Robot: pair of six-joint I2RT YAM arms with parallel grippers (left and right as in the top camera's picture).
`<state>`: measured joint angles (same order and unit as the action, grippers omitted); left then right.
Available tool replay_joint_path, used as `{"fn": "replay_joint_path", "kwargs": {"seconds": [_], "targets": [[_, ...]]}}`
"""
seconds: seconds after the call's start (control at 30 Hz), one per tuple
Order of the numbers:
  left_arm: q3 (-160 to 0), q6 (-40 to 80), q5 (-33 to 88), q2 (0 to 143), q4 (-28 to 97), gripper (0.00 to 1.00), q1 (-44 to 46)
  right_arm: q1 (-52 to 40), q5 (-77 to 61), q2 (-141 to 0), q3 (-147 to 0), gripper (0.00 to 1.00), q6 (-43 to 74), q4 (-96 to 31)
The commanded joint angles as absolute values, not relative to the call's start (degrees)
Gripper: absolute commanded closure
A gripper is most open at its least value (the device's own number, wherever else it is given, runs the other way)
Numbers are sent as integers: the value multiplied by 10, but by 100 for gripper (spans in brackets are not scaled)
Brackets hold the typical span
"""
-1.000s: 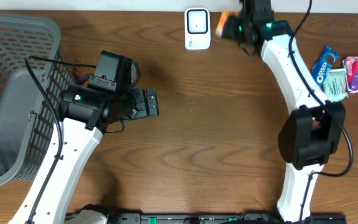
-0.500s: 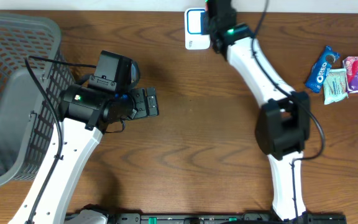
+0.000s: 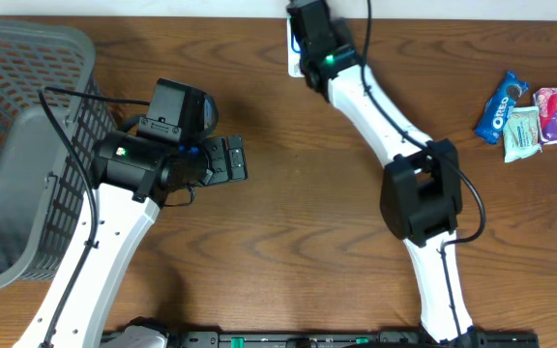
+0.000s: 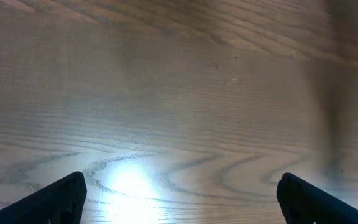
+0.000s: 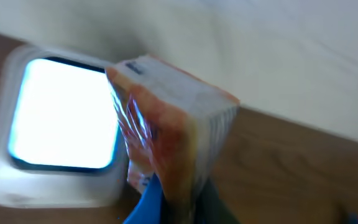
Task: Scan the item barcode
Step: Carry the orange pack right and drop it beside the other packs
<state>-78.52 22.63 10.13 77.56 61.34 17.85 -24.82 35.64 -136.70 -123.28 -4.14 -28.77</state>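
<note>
A brown wooden tabletop (image 3: 298, 193) carries a white scanner (image 5: 61, 118) at its far edge. The right end effector (image 5: 179, 208) is clamped on an orange-and-white packet (image 5: 173, 118), held just beside the scanner's bright window. The left end effector (image 3: 232, 159) hovers spread wide, holding nothing.

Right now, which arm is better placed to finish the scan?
Right. The right gripper is shut on the orange packet, held beside the scanner and its lit window. The left gripper hangs open and empty over bare table, away from both.
</note>
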Motion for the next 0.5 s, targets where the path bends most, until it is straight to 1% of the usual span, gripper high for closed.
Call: {"fn": "replay_joint_path", "kwargs": {"seconds": [0.0, 0.13, 0.23, 0.37, 0.47], "targets": [[-789, 225, 94, 775, 615, 2, 176, -201, 407, -1355, -1267, 99, 3, -349], [-789, 225, 94, 775, 615, 2, 176, -133, 455, -1355, -1267, 99, 91, -459], [-789, 225, 94, 775, 615, 2, 176, -77, 455, -1355, -1267, 99, 143, -530], [-789, 225, 94, 775, 615, 2, 176, -12, 450, -1355, -1266, 99, 183, -604], [-789, 225, 94, 775, 615, 2, 176, 33, 419, -1355, -1266, 99, 191, -634]]}}
